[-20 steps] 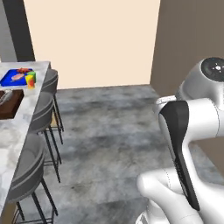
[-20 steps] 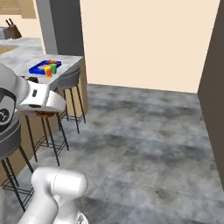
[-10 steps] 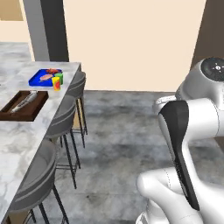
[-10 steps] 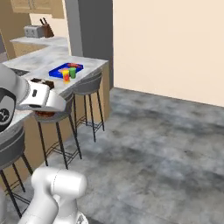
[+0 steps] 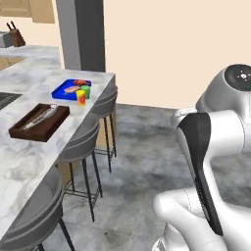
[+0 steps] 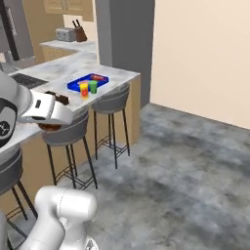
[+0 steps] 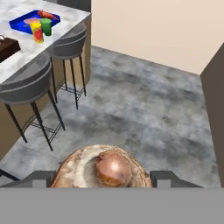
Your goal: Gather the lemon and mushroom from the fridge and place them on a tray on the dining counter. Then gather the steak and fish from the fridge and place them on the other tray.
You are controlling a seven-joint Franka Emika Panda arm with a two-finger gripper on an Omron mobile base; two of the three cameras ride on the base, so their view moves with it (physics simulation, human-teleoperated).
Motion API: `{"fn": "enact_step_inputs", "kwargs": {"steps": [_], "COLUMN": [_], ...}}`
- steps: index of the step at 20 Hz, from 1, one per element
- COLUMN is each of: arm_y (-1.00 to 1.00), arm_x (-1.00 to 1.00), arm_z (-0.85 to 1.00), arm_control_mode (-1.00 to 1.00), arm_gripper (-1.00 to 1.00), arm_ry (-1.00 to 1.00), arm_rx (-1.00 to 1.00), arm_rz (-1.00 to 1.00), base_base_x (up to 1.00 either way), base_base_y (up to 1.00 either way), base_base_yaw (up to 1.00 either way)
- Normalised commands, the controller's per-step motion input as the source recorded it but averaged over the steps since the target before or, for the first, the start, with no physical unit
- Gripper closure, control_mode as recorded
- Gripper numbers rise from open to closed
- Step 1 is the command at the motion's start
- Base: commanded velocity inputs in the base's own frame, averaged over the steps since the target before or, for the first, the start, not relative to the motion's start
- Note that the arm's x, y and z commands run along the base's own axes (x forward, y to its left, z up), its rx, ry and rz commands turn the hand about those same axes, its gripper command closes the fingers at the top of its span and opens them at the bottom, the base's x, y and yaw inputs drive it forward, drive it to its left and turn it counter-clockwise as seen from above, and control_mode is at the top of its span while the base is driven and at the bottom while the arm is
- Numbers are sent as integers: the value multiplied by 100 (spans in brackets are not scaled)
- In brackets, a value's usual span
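Hand (image 7: 107, 178): clamped on the brown marbled mushroom (image 7: 87, 173) (mushroom by its look), 6 o'clock in hand view.
Bench (image 5: 29, 152): 9 o'clock, left base view.
Brown tray (image 5: 19, 131): holds a pale long item I cannot identify.
Blue tray (image 5: 58, 91): 10 o'clock, holds reddish pieces.
Status: mushroom undelivered; lemon and steak unconfirmed.

Bright blue tray (image 5: 62, 89), dark brown tray (image 5: 29, 131), white-grey veined counter (image 5: 19, 157), marbled brown mushroom (image 7: 103, 169)

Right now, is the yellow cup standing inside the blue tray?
No, the yellow cup stands on the marble counter just outside the blue tray, next to the green cup.
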Motion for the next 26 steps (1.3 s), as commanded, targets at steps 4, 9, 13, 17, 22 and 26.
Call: {"fn": "enact_step_inputs", "kwargs": {"steps": [4, 9, 13, 17, 22, 26], "arm_y": [0, 0, 0, 0, 0, 0], "arm_x": [0, 0, 0, 0, 0, 0], "arm_z": [0, 0, 0, 0, 0, 0], "arm_control_mode": [100, 100, 100, 100, 100, 100], "arm_gripper": [100, 100, 100, 100, 100, 100], "arm_ry": [0, 0, 0, 0, 0, 0], "arm_rx": [0, 0, 0, 0, 0, 0], "arm_rz": [0, 0, 0, 0, 0, 0], "base_base_x": [52, 54, 54, 53, 53, 64], "base_base_y": [-52, -26, -13, -16, -16, -3], "base_base_yaw": [31, 39, 44, 43, 41, 38]}}
